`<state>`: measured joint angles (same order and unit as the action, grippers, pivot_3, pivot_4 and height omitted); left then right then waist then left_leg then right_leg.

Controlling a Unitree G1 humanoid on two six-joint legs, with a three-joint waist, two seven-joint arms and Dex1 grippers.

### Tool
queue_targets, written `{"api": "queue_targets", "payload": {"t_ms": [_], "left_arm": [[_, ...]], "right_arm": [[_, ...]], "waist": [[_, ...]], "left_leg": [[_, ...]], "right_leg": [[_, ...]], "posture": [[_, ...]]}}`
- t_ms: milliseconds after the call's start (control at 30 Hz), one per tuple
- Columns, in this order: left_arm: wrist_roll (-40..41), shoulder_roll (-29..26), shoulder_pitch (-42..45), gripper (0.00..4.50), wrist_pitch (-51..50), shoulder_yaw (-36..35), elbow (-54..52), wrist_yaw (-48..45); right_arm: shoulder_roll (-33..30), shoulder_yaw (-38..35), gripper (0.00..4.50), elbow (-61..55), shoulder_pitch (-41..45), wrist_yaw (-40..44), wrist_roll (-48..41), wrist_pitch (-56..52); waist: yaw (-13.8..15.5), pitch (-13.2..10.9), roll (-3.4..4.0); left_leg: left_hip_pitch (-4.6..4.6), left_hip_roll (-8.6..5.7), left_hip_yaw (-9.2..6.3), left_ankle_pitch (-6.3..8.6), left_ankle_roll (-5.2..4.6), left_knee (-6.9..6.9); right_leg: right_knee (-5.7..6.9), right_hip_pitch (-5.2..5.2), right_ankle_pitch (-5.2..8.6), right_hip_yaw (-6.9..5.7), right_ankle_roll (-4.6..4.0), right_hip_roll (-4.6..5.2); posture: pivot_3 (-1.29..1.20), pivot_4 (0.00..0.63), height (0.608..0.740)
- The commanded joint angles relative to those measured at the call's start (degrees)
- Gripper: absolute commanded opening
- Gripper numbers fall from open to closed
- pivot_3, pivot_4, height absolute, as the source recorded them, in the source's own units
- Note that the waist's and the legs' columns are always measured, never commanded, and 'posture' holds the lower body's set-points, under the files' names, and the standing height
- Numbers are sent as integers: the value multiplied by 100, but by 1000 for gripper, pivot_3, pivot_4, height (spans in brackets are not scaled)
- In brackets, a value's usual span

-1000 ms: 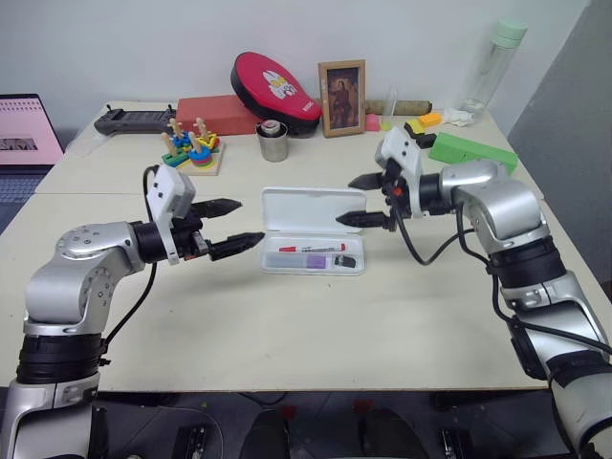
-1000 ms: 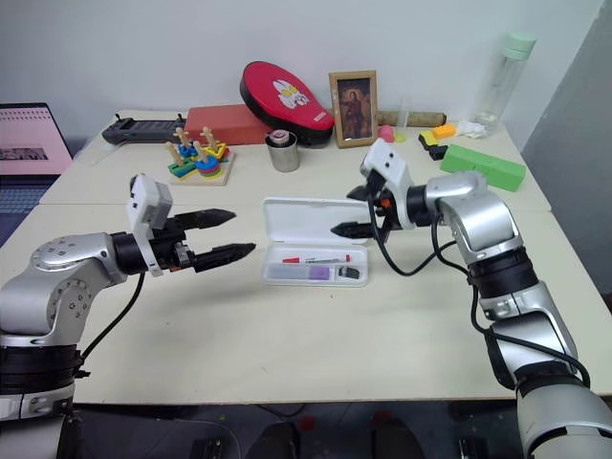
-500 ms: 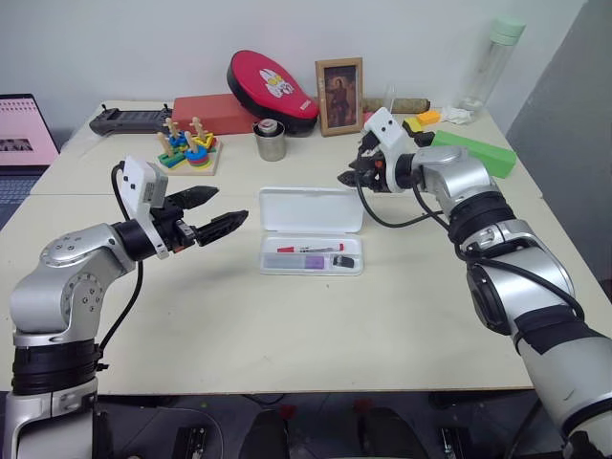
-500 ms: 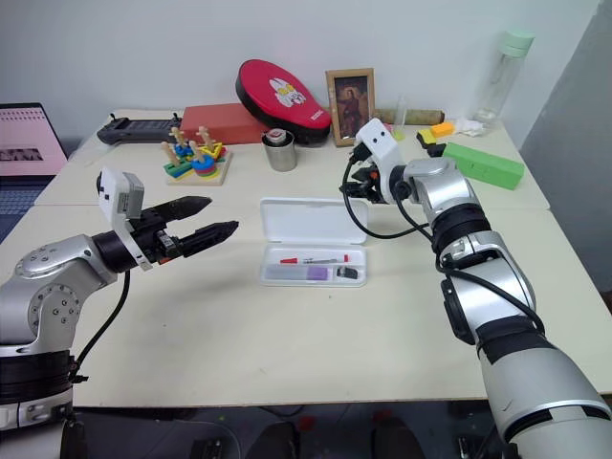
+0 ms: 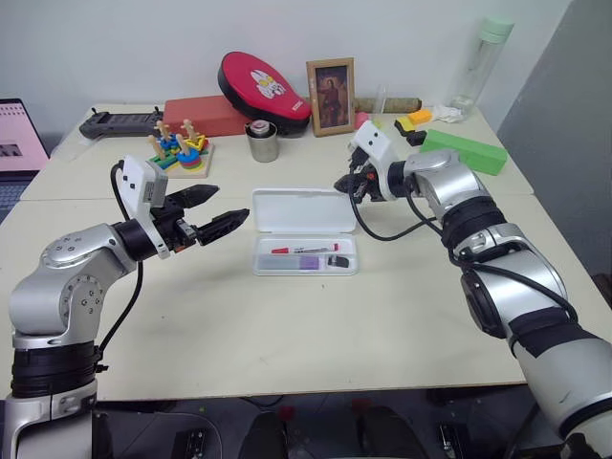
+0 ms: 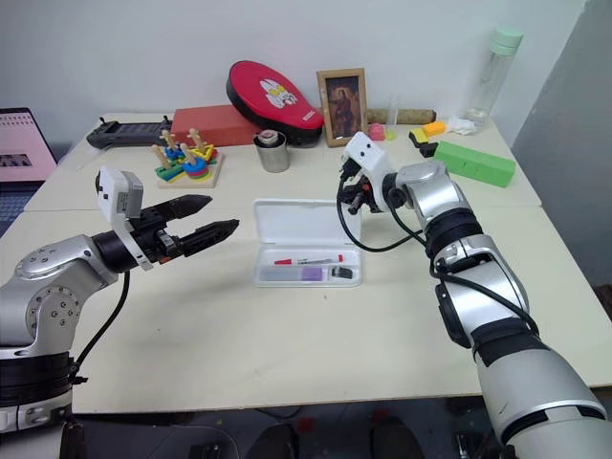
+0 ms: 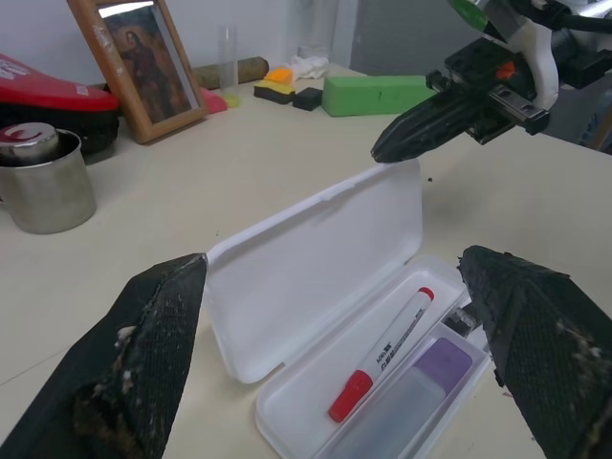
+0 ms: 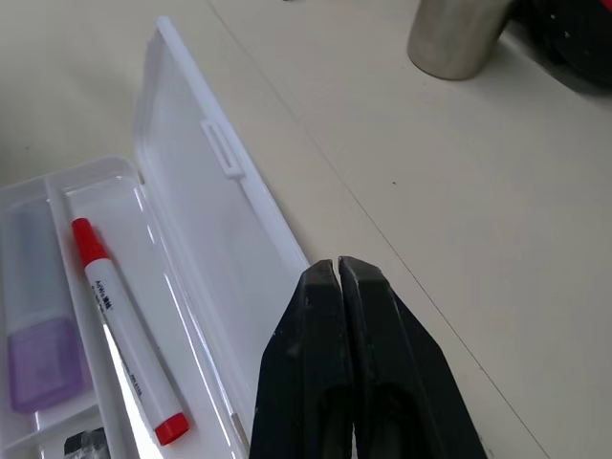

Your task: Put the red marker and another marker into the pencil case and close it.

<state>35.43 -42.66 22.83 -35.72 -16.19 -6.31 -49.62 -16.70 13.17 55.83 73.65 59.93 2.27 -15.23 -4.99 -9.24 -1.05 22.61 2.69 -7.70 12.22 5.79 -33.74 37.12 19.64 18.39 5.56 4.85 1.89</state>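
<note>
The white pencil case lies open mid-table, its lid leaning back. In its tray lie the red marker and, in front of it, the lavender marker with the purple cap. My right gripper is shut with nothing in it. Its tip rests at the lid's far edge near the right corner, as the left wrist view and right wrist view show. To the left of the case my left gripper hovers open and empty, pointing at it.
Behind the case stand a steel cup, a picture frame, a red padded pouch and a ring-stacking toy. A green box and a bottle are at the back right, and a laptop is at the far left.
My right gripper has gone from open to shut and moved from the case's right side to behind the lid's far corner. The left gripper has stayed open, roughly in place. The camera has shifted.
</note>
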Motion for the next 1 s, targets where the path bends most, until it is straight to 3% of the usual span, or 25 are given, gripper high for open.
{"api": "queue_targets", "payload": {"t_ms": [33,467,1000], "left_arm": [[106,-129,48,4500,57,-131,-170,-104],[239,-247,-44,4500,-114,-116,-295,-322],[332,-469,-215,4500,-323,-42,-412,-568]], "right_arm": [[-65,178,48,-553,-297,483,50,-68],[-175,551,48,-1940,-1145,1066,98,-536],[-278,1257,48,-2511,-2036,667,749,-608]], "waist": [[0,1,-1],[13,5,-9],[26,5,-8]], "left_leg": [[-5,0,1,0,0,0],[-27,1,-3,0,-1,-1],[-42,1,0,0,0,-2]], "right_leg": [[-1,-5,0,0,0,0],[6,-24,0,0,1,-2],[0,-35,1,0,2,-1]], "posture": [[0,150,740],[0,150,740],[0,150,740]]}}
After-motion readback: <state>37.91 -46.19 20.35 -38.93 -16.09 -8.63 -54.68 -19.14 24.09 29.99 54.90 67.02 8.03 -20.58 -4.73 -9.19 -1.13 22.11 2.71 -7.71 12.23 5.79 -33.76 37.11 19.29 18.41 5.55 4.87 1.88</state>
